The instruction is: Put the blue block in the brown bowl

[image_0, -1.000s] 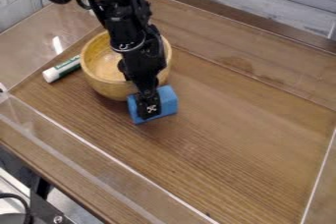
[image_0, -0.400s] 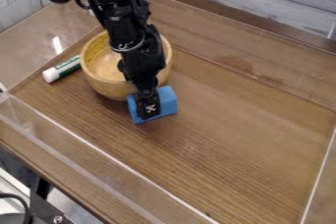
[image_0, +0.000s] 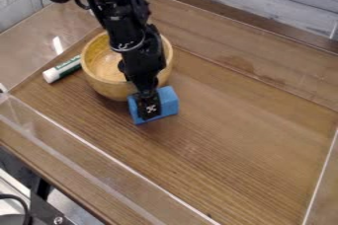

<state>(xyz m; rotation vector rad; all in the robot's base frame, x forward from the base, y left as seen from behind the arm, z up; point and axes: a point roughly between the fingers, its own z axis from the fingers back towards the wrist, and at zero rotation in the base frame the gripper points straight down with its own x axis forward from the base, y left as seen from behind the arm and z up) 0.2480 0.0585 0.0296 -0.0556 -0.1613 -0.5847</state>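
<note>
A white marker with a green label (image_0: 61, 68) is seen at the left of the wooden bench (image_0: 238, 140). Next, the round light-brown wooden bowl (image_0: 106, 66) is seen, with nothing in it. Just beside it, the small bright blue block (image_0: 153, 106) is sat on the bench. The black jaws (image_0: 148, 99) are closed around the block. Nothing has been moved in the last second, so the block is likely ready to be lifted.
</note>
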